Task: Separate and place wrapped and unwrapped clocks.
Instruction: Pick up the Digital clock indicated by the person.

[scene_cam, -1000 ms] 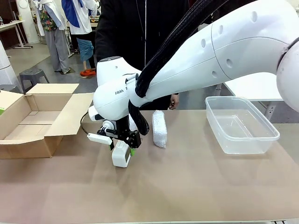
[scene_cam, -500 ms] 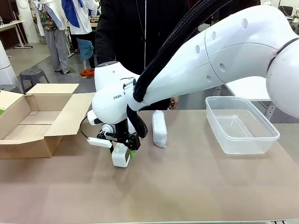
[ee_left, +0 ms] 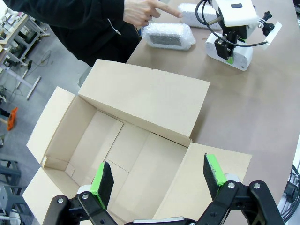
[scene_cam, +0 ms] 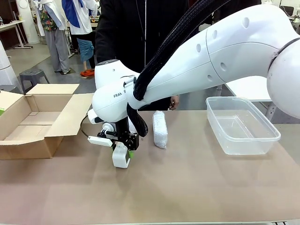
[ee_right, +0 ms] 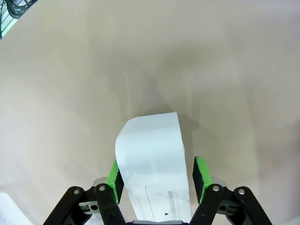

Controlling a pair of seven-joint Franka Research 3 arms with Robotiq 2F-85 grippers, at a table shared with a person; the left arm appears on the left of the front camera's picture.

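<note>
readable text: "SNOOZE" plus a cut-off letter on the bare clock [ee_right: 150,150]; "FRA" on the right arm [scene_cam: 211,61], rest of the word is hidden
clock count: one bare, plus two wrapped clocks [ee_left: 168,36] lying near each other by the far edge
other stuff: one open cardboard box [ee_left: 145,101], one clear tub [scene_cam: 213,119]
bare clock spot: standing on end on the table [scene_cam: 197,187], between the box and a wrapped one
right gripper [ee_right: 157,171]: green pads on either side of the bare clock, still closing on it
left gripper [ee_left: 157,171]: spread wide above the open box
person's hand [ee_left: 145,9]: finger pointing, right by the wrapped pair
</note>
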